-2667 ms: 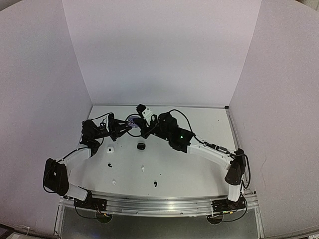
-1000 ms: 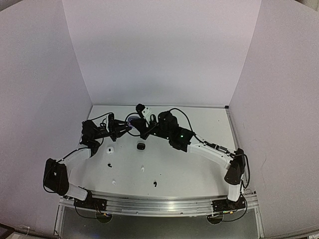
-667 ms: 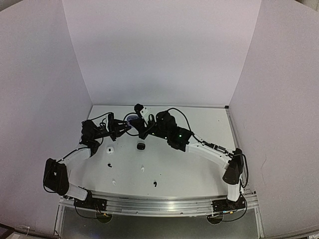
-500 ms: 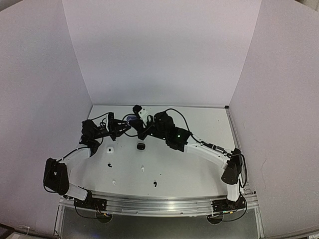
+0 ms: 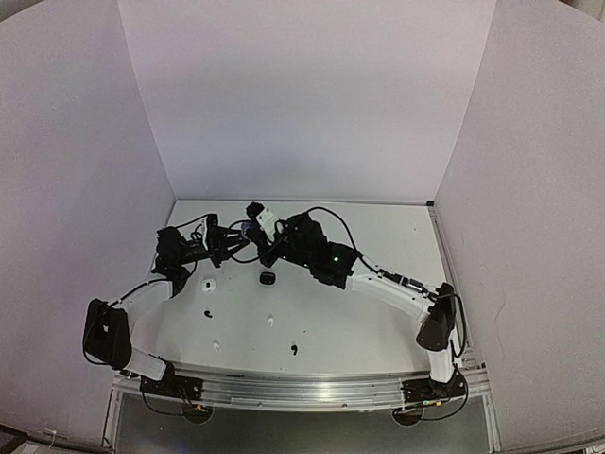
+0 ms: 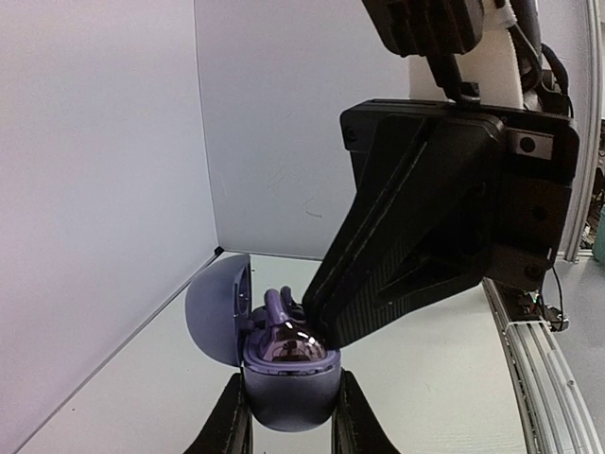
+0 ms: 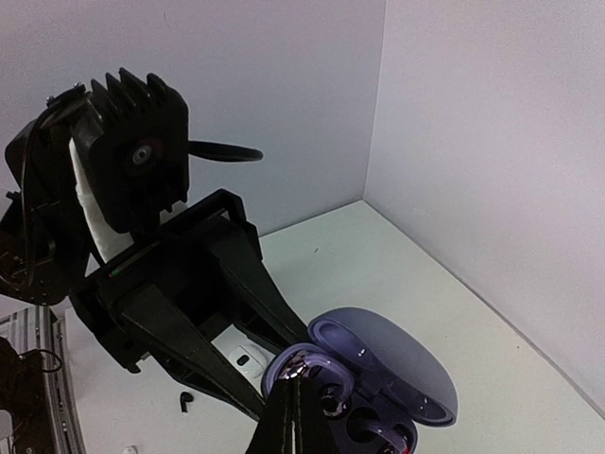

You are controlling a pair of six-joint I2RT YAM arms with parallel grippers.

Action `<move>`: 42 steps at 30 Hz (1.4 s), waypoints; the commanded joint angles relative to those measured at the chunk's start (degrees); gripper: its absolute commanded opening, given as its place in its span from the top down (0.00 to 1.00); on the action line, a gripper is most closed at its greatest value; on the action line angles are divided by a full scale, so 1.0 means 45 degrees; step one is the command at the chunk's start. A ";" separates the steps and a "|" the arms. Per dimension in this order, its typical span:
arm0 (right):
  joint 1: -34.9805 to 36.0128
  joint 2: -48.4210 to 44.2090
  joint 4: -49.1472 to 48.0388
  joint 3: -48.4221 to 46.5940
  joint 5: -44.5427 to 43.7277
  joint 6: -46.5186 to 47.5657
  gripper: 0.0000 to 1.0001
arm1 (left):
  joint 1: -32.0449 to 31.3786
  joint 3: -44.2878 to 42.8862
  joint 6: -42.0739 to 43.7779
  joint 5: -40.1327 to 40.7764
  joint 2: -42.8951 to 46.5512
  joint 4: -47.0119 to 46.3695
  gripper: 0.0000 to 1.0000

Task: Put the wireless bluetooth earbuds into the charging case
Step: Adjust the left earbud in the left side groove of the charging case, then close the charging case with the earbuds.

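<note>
- Grips the open purple charging case [image 6: 284,383] in the left claw [image 6: 288,421], near the bench's [image 5: 388,232] far edge, left of middle.
- Sets the clenched right claw [image 7: 297,383], tips together, against a silvery earbud [image 6: 288,345] in the case.
- Shows a black earbud [image 5: 295,350] near the front edge.

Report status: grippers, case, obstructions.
Left gripper shut on open purple case. Right gripper shut, tips at silvery earbud in it. Nothing blocking.
</note>
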State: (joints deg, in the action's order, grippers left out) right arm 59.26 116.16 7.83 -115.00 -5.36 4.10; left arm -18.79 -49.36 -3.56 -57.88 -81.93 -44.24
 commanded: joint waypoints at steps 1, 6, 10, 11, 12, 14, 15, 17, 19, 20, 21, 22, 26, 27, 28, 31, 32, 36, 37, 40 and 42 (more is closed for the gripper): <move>0.0313 0.0106 0.1770 -0.0200 0.0023 0.0789 0.99 | -0.0200 -0.0432 0.0184 -0.0144 0.0220 -0.0784 1.00; 0.0250 -0.0626 0.1268 -0.0335 0.0761 0.0634 0.97 | -0.0200 -0.0397 0.0197 -0.0122 0.0226 -0.0737 1.00; 0.0091 -0.0877 0.0828 -0.0319 0.1008 0.0262 0.96 | -0.0200 -0.0395 0.0156 -0.0145 0.0245 -0.0752 1.00; 0.0054 -0.0936 0.0699 -0.0317 0.1066 0.0153 0.96 | -0.0200 -0.0394 0.0161 -0.0145 0.0256 -0.0732 1.00; 0.0010 -0.1022 0.0593 -0.0315 0.1142 0.0054 0.96 | -0.0200 -0.0400 0.0174 -0.0146 0.0263 -0.0688 1.00; -0.0087 -0.1258 0.0406 -0.0309 0.1474 -0.0118 0.95 | -0.0209 -0.0386 0.0214 -0.0163 0.0294 -0.0608 1.00; -0.0152 -0.1386 0.0381 -0.0329 0.1646 -0.0167 0.94 | -0.0203 -0.0374 0.0248 -0.0164 0.0309 -0.0570 1.00; -0.0372 -0.1680 0.0374 -0.0415 0.2048 -0.0449 0.92 | -0.0202 -0.0370 0.0368 -0.0213 0.0333 -0.0421 1.00; -0.0619 -0.1990 0.0370 -0.0362 0.2210 -0.0773 0.90 | -0.0200 -0.0359 0.0684 -0.0377 0.0352 -0.0240 1.00; -0.0735 -0.2137 0.0376 -0.0323 0.2194 -0.1193 0.90 | -0.0200 -0.0344 0.1008 -0.0545 0.0372 -0.0014 1.00; -0.0826 -0.2234 0.0381 -0.0287 0.2093 -0.1439 0.89 | -0.0198 -0.0334 0.1554 -0.0776 0.0394 0.0273 1.00; -0.0911 -0.2298 0.0398 -0.0265 0.1945 -0.1606 0.87 | -0.0194 -0.0322 0.2144 -0.1050 0.0435 0.0648 1.00; -0.1246 -0.1919 0.0903 -0.0437 0.0646 -0.2331 0.85 | -0.0233 -0.0490 0.5734 -0.2089 0.0759 0.3323 1.00; -0.1277 -0.1670 0.1333 -0.0605 0.0382 -0.2467 0.85 | -0.0253 -0.0583 0.6478 -0.2186 0.0823 0.3967 1.00; -0.1277 -0.1282 0.1662 -0.0934 0.0170 -0.2505 0.85 | -0.0267 -0.0719 0.7077 -0.2237 0.0879 0.4524 1.00; -0.1273 -0.0015 0.3021 -0.2142 0.0222 -0.2785 0.85 | -0.0278 -0.0922 0.7865 -0.2248 0.0929 0.5085 1.00; -0.1263 0.0293 0.3359 -0.2418 0.0434 -0.2891 0.85 | -0.0278 -0.0960 0.7875 -0.2202 0.0925 0.5068 1.00; -0.1178 0.0881 0.3752 -0.2647 0.1048 -0.3136 0.85 | -0.0301 -0.0948 0.7737 -0.1888 0.0957 0.4792 1.00; -0.1135 0.0905 0.3779 -0.2610 0.1299 -0.3102 0.85 | -0.0299 -0.0943 0.7586 -0.1688 0.0948 0.4709 1.00; -0.0881 0.0783 0.3882 -0.2349 0.2131 -0.2649 0.85 | -0.0298 -0.1043 0.6906 -0.0794 0.0834 0.4420 1.00; -0.0641 0.0536 0.3887 -0.1990 0.2234 -0.2260 0.85 | -0.0299 -0.1211 0.6313 -0.0303 0.0680 0.4237 1.00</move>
State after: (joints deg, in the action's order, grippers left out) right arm 53.93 120.97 24.01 -124.80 0.40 -8.22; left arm -19.94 -51.17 28.38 -64.17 -79.57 -23.02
